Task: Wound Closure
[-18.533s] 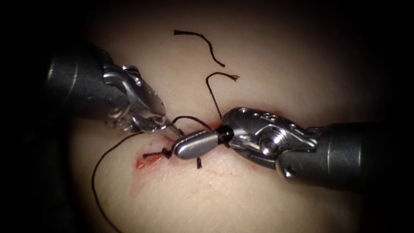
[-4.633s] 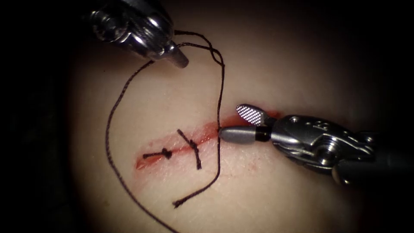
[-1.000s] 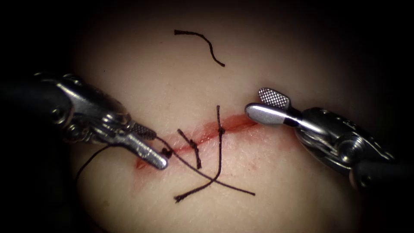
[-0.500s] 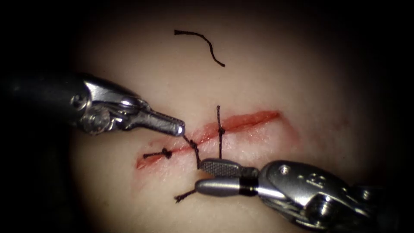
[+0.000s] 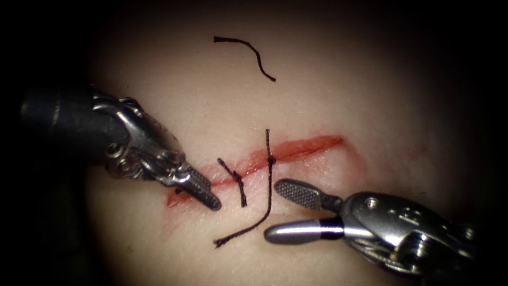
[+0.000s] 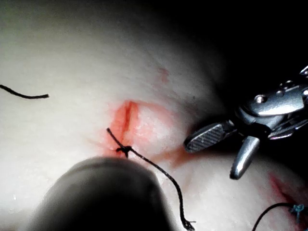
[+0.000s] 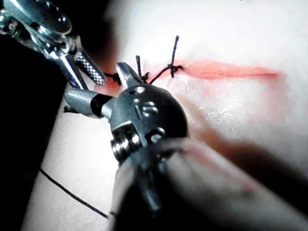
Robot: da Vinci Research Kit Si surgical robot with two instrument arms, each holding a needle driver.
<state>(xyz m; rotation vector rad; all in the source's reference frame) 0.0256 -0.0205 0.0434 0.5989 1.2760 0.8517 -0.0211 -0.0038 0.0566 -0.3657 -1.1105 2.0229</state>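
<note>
The tissue (image 5: 317, 95) bears a red cut (image 5: 301, 148) that runs from lower left up to the right. A knotted stitch (image 5: 237, 177) crosses it, and to its right a second knot (image 5: 271, 159) whose long tail (image 5: 248, 229) trails down toward the front. My left gripper (image 5: 211, 200) rests over the cut's left end; in the right wrist view the left gripper (image 7: 91, 83) has its jaws slightly apart and holds nothing. My right gripper (image 5: 272, 211) lies below the cut, open, its tips just beside the tail, nothing held. The right gripper (image 6: 211, 161) also stands open in the left wrist view.
A cut piece of thread (image 5: 246, 53) lies on the tissue far above the cut, also seen as a cut piece of thread (image 6: 24, 94). Another strand of thread (image 7: 72, 195) lies on the tissue near the right shaft. Red fluid (image 5: 182, 198) stains the cut's left end.
The long strand that lay across the tissue earlier is gone from the endoscope view. My left tool rose, then dropped back onto the cut's left end. My right tool drew back slightly to the right and opened wider.
</note>
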